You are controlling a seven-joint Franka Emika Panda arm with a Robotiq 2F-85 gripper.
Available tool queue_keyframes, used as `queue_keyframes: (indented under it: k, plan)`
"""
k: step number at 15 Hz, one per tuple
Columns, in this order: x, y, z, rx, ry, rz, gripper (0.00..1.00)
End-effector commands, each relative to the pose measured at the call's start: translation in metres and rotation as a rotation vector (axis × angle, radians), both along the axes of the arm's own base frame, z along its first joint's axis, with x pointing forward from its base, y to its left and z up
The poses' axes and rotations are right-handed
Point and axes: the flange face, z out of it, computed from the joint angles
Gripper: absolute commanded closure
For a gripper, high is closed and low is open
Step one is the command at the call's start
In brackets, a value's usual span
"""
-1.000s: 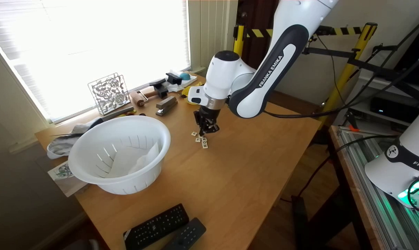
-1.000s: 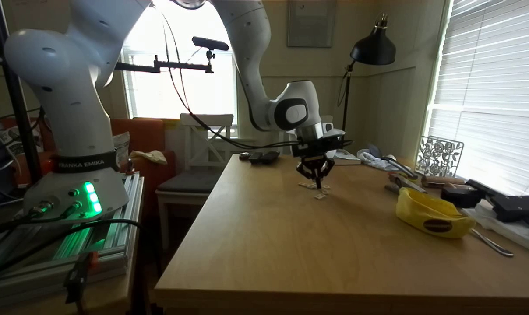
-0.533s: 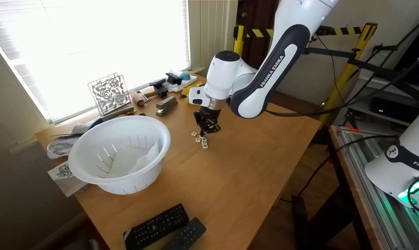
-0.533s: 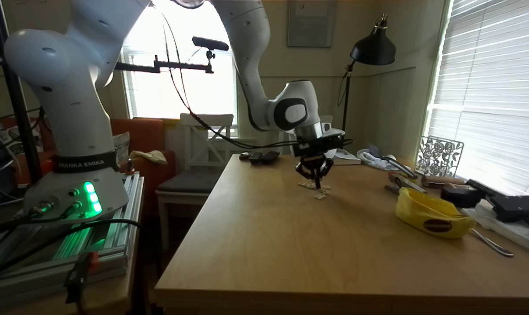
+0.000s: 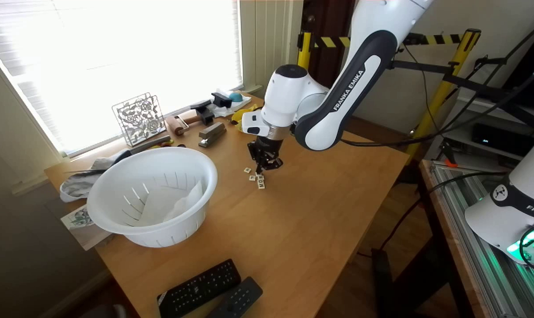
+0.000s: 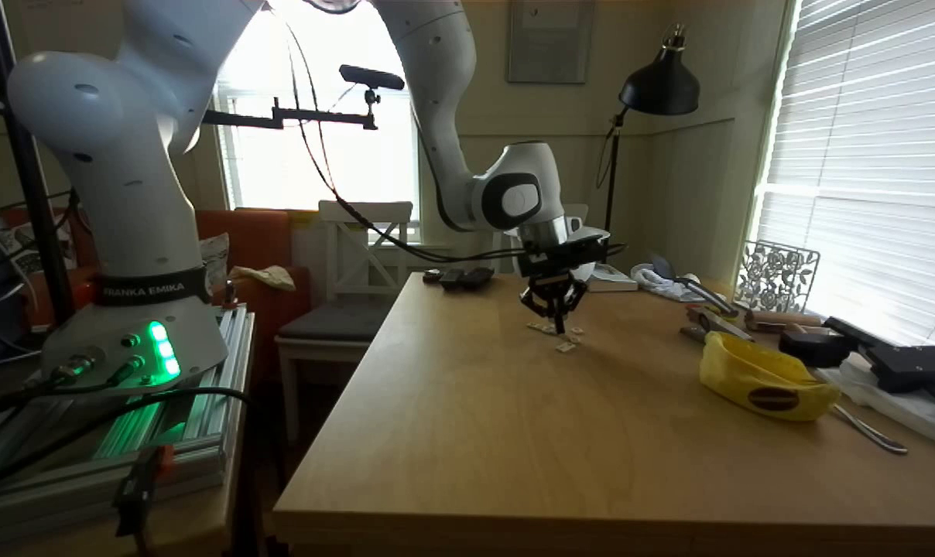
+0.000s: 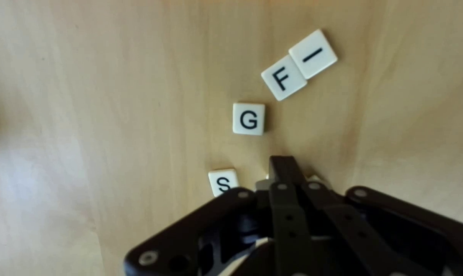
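The jaws are together and point down at the worktop (image 5: 302,212) near the G tile (image 7: 248,119); in the wrist view their tips appear below and to the right of it. The G tile lies flat with its letter up. In the same view, the F tile (image 7: 284,78) lies above and to the right of the G tile, close but apart from it, and the I tile (image 7: 313,54) touches the F tile on the side farther from the G tile. The S tile (image 7: 222,181) is below and slightly left of the G tile, its lower right corner covered by the jaws. A pale corner (image 7: 316,179) peeks out behind the tips, below and to the right of the G tile; whether the jaws touch it, I cannot tell.

In an exterior view, the white bowl (image 5: 172,236) stands well to the left of the G tile, and the stapler (image 5: 212,134) lies beyond it, also leftward. The large remote (image 5: 200,289) and small remote (image 5: 236,300) lie well nearer the camera than the G tile. In an exterior view, the yellow pouch (image 6: 762,379) rests well to the G tile's right.
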Motion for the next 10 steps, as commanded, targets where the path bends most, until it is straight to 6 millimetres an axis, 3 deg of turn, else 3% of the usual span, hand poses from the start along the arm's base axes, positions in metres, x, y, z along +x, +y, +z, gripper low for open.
queue_keyframes:
  k: [1, 10]
  plan:
    - [-0.0161, 0.0007, -0.0195, -0.013, 0.040, 0.031, 1.00]
    - [-0.0178, -0.0038, -0.0132, -0.027, 0.030, 0.011, 1.00]
